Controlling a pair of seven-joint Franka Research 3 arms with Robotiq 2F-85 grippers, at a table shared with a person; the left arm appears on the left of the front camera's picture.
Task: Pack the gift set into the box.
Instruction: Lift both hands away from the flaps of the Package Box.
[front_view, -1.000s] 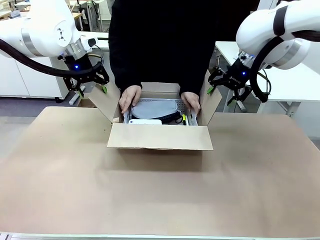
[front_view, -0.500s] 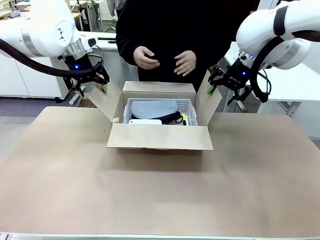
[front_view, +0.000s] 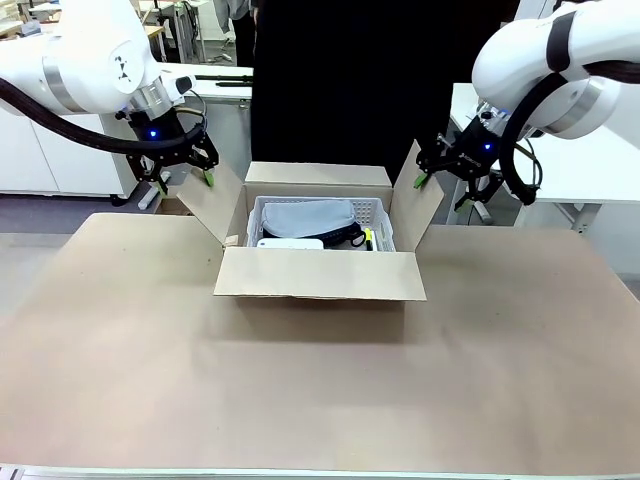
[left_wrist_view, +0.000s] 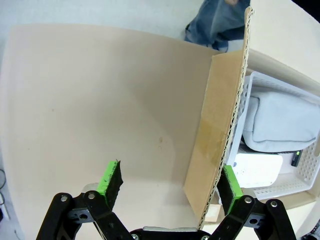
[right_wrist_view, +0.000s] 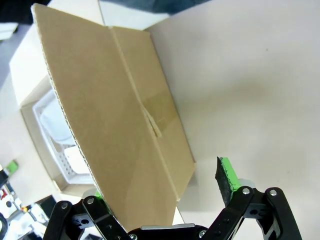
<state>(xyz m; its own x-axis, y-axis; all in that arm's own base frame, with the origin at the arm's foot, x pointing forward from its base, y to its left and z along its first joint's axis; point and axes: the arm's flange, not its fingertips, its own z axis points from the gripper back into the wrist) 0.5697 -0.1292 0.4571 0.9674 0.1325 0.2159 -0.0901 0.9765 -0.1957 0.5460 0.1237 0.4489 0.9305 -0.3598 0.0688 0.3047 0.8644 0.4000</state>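
Note:
The box (front_view: 320, 275) stands open at the table's far middle with its four flaps spread. Inside lies the gift set (front_view: 305, 218), a grey-blue pack with a white part, sitting in a white lattice basket (front_view: 377, 212). My left gripper (front_view: 185, 175) is open and straddles the top edge of the left flap (front_view: 212, 205). In the left wrist view that flap (left_wrist_view: 215, 135) rises between the green pads (left_wrist_view: 111, 180), near the right one, and the gift set (left_wrist_view: 280, 120) lies beyond. My right gripper (front_view: 440, 178) is open astride the right flap (front_view: 420, 205), which hides its left pad in the right wrist view (right_wrist_view: 115, 115).
A person in dark clothes (front_view: 340, 90) stands just behind the box. The table (front_view: 320, 390) is covered in brown paper and is bare in front of the box. White tables (front_view: 590, 160) stand behind on both sides.
The person's hands have lifted out of the box, left the gift set inside and gone out of sight. Both grippers stay where they were.

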